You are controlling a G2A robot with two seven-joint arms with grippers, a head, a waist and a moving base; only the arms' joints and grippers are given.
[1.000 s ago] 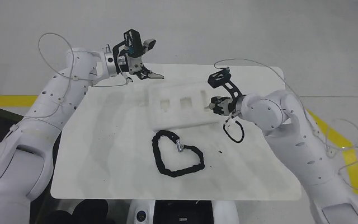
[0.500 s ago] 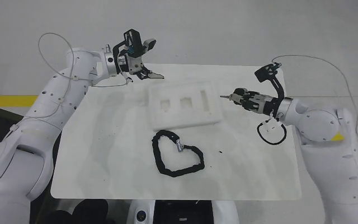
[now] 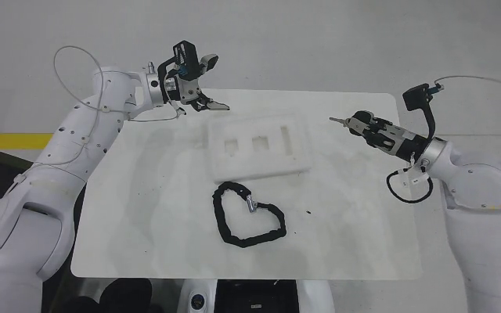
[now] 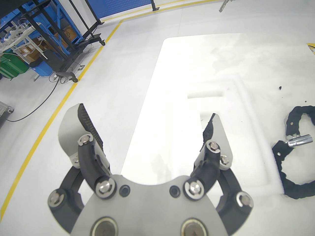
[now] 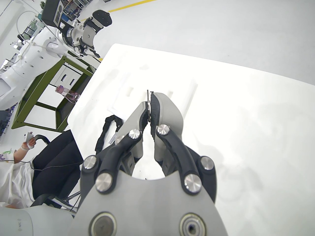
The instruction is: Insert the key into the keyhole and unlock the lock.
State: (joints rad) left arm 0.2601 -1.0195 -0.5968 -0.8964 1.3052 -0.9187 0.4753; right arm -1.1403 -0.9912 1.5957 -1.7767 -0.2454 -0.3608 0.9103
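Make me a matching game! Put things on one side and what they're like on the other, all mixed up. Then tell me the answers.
Things:
1. key
2. chain lock
3. foam tray
4. left gripper

What they're like:
A. open, holding nothing
B. white, with cut-out holes
C. pinched in the right gripper
D. black, lying looped on the table

Pairs: 1-C, 2-D, 3-B, 4-A

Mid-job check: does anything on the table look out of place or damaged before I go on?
Nothing looks damaged. One oddity: a small dark speck lies on the table near the chain lock. The right hand grips the key, well clear of the lock's silver end.
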